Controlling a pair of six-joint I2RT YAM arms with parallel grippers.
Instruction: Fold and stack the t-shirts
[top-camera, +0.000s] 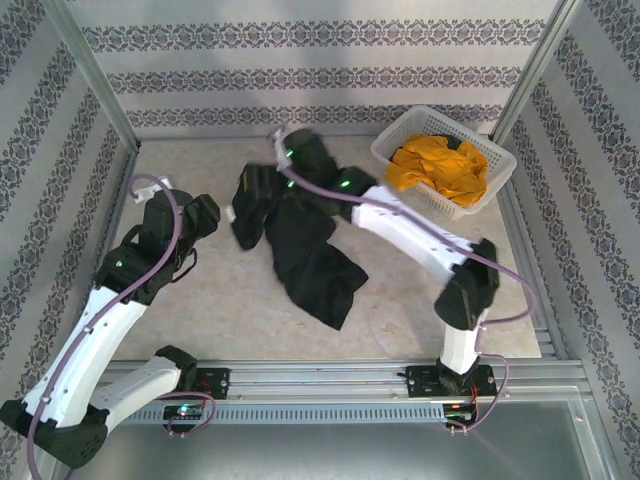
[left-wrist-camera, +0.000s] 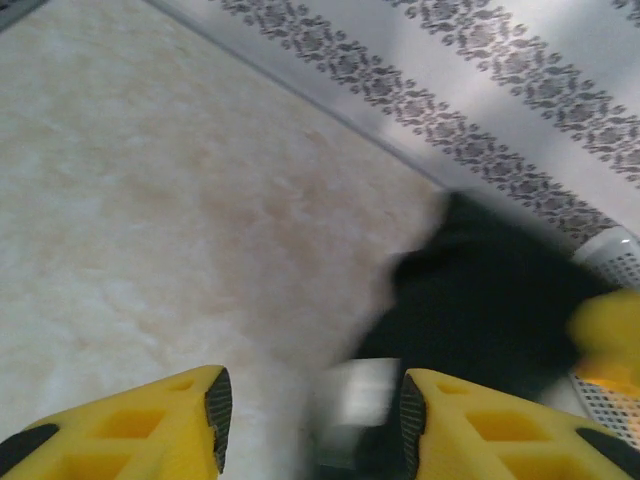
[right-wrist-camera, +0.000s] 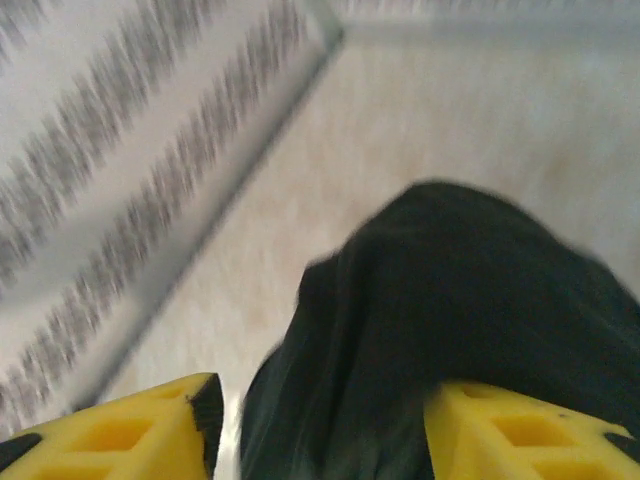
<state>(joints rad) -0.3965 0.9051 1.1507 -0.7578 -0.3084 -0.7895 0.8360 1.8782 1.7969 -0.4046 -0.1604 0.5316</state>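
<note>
Black t-shirt (top-camera: 305, 250) lies crumpled mid-desk (top-camera: 200, 305), a beige marbled surface. The orange t-shirt (top-camera: 440, 168) sits in the white basket (top-camera: 425, 192). Patterned wallpaper (top-camera: 300, 80) surrounds. Left jaws open and empty, right jaws open over black cloth.

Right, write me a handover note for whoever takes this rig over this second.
Left tool: open, empty, over the bare table.
Right tool: open, right over the crumpled plain black cloth t-shirt lying mid-table.
Orange-yellow cloth t-shirt: bunched in the white plastic lattice basket, far right corner.
Done: nothing folded, nothing stacked.
Left: spread and fold the black one, fetch and fold the orange one, stack both.
</note>
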